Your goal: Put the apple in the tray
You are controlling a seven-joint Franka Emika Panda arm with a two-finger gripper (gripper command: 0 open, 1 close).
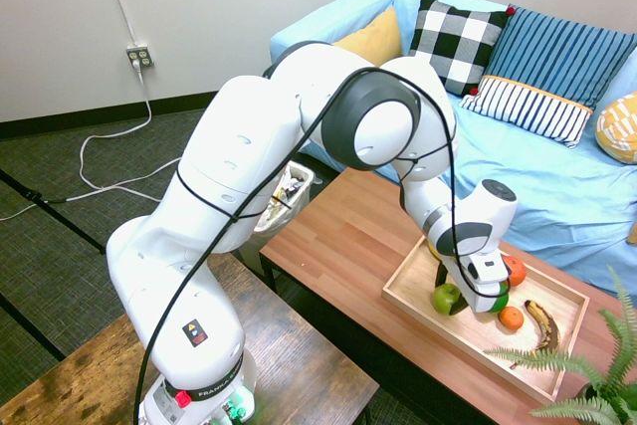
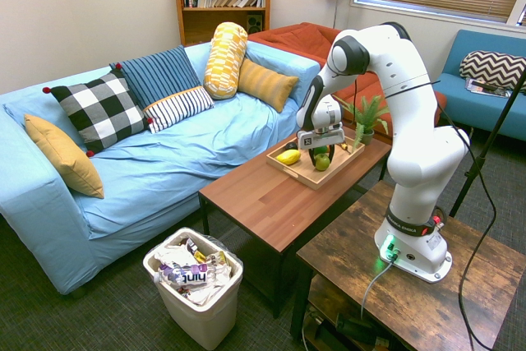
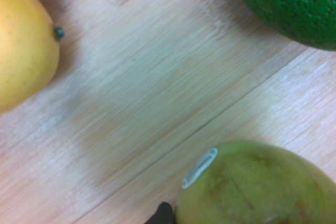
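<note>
Claw (image 1: pixel 468 291) down inside tray (image 1: pixel 418 276), directly over apple (image 1: pixel 447 298); fingers wide apart. Apple resting on tray floor near its front edge, beside dark green fruit (image 3: pixel 294 3). Placement judged essentially complete; straight upward withdrawal remaining.

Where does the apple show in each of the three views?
First exterior view: the apple sits at the tray's near-left corner, under the gripper.
Second exterior view: apple below the gripper, in the tray.
Wrist view: apple at the bottom right.
Shared landmark: the light-wood tray.
</note>
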